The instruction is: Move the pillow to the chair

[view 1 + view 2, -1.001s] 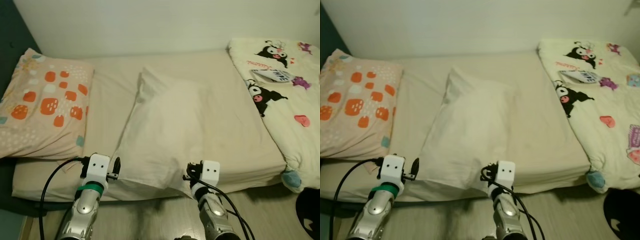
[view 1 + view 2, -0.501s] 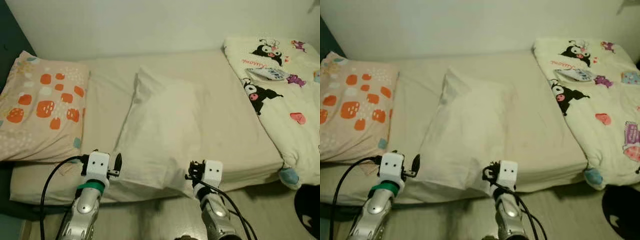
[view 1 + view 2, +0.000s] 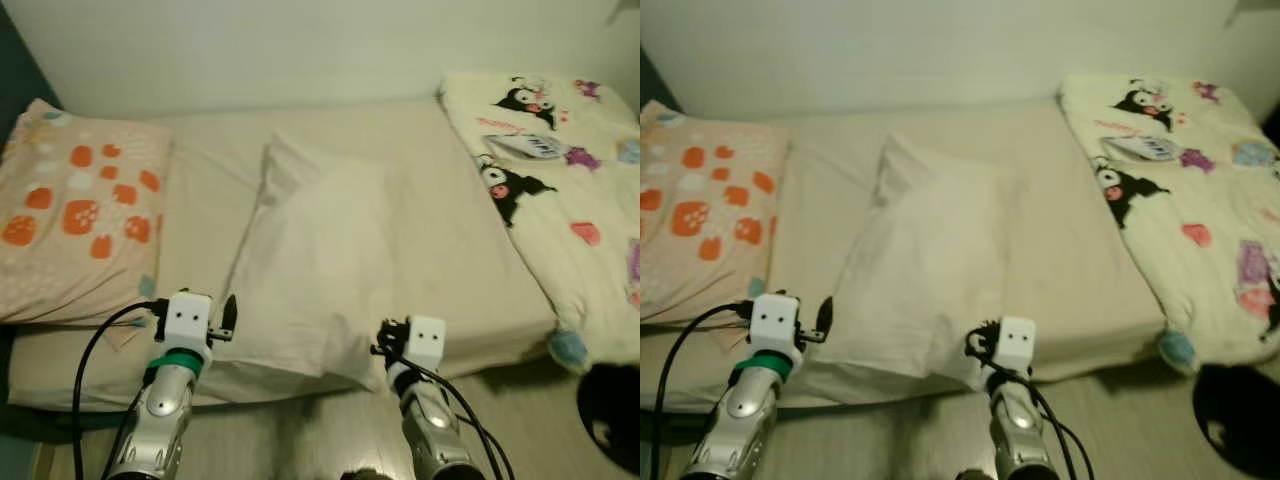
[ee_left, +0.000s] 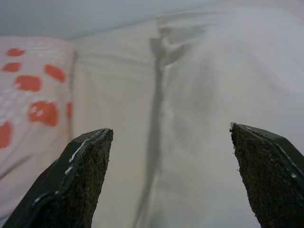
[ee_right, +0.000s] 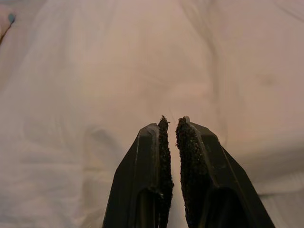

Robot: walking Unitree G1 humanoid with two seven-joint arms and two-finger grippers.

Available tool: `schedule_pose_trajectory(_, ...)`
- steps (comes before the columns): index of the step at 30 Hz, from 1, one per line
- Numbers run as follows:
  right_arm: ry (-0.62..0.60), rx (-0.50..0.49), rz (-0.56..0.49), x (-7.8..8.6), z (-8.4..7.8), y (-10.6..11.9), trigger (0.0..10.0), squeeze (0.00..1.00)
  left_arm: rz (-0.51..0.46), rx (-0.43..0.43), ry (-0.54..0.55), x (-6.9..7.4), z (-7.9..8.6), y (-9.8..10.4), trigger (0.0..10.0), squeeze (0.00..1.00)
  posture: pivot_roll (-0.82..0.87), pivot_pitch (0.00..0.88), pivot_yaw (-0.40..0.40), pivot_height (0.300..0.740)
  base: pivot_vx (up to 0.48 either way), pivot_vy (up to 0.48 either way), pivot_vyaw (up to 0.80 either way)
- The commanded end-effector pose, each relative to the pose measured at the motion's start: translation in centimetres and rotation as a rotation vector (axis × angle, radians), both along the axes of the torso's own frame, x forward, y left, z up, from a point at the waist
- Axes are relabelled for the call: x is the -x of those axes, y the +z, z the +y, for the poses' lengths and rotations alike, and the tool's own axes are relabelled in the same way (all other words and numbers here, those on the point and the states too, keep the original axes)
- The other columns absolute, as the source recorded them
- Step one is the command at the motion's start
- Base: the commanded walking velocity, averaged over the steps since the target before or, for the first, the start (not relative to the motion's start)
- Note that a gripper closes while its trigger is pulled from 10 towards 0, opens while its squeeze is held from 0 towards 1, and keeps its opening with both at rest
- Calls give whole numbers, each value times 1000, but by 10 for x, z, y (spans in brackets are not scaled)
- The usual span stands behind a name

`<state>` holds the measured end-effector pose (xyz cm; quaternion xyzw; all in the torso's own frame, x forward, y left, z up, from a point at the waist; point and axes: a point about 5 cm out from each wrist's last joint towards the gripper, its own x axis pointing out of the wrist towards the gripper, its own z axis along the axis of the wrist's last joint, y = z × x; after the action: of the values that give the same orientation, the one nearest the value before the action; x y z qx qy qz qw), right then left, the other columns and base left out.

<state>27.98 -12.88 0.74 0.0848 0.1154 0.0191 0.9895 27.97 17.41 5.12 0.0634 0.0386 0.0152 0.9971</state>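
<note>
We are standing at the long edge of the bed (image 3: 480, 215), with the white pillow (image 3: 320, 250) lying across the middle of the mattress, its near edge reaching the mattress edge right in front of us. A patterned pillow (image 3: 75, 225) with orange blotches lies well apart on our left, and a cartoon-print blanket (image 3: 560, 190) covers the bed's right end. No chair can be made out from here.

Our left tool (image 4: 166, 183) is spread wide, holding nothing, and sits at the pillow's near left corner; through its gap we look along the pillow's left seam. Our right tool (image 5: 172, 137) is at the near right corner with its fingers (image 5: 159, 156) drawn almost together, only a thin slit between them. We cannot tell whether any cloth is pinched in that slit; it looks empty.

We judge the grasp has not yet been made. The risks from here: if the right tool goes in nearly closed, it will press on the pillow and not grip it, so only one corner lifts and the pillow hangs and slips. The left tool could also close on the bed sheet beneath and drag it along. A soft pillow held by thin cloth alone may sag and snag on the mattress edge as we back away.
</note>
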Motion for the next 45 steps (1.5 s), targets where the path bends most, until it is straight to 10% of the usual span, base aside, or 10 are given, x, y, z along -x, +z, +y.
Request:
schedule_pose_trajectory(1, -9, -1, 29, 3, -4, -5, 10000, 0, 16, 16, 5, 4, -3, -3, 10000, 0, 40, 76, 70, 740, 311, 0, 0)
schedule_pose_trajectory(45, -16, 16, 86, -2, -10, -7, 10000, 0, 85, 49, 26, 3, -9, -13, 10000, 0, 44, 40, 41, 740, 78, -65, 91)
